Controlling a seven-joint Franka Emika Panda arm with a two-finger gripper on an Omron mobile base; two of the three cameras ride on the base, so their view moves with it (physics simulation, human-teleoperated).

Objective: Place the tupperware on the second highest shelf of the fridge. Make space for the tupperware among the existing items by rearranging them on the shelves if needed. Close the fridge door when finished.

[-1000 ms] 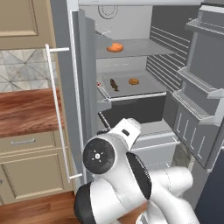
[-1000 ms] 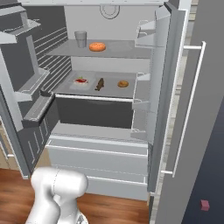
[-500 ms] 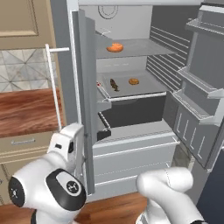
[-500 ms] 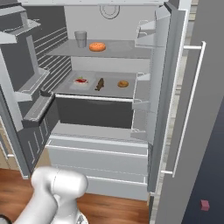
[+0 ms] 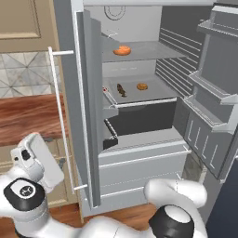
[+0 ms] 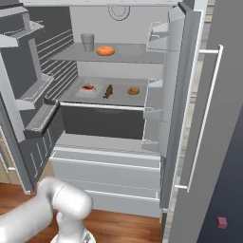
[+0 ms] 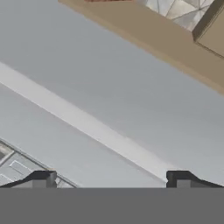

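A: Left base view: I have the jaws (image 5: pixel 23 153) low at the fridge's (image 5: pixel 139 153) left door (image 5: pixel 88 111), outside it, spread wide and empty.

B: Tupperware?

A: Right base view: the tupperware (image 6: pixel 87 88) sits on the second shelf, well above and beyond the jaws.

B: Risk?

A: Hand view: door handle (image 7: pixel 87 127) dead ahead. Swinging carelessly, I'd say the arm could jam against the door.

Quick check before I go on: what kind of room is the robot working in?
A home kitchen, by the look of it: an open double-door fridge with food on its shelves, beige cabinets, and a wooden countertop under a tiled backsplash.
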